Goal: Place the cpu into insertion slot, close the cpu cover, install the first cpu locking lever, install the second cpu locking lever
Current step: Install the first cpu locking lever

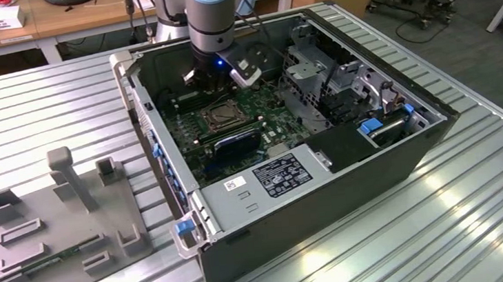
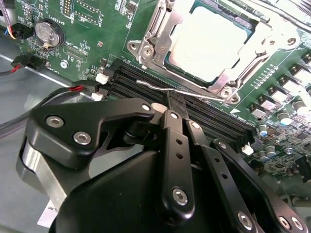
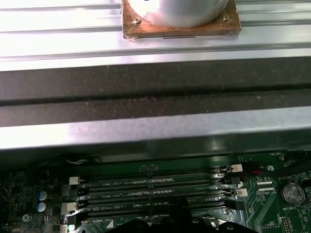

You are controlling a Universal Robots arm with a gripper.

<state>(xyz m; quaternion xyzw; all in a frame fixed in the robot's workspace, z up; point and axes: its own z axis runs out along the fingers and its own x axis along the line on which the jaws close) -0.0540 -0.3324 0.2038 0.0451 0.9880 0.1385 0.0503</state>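
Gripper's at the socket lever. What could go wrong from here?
The thin locking lever lies right at the gripper tips; it could slip off them.
The memory slots sit directly beside the tips, so a slip may scrape them.
The cpu cover is down over the cpu; a sideways push might shift it.
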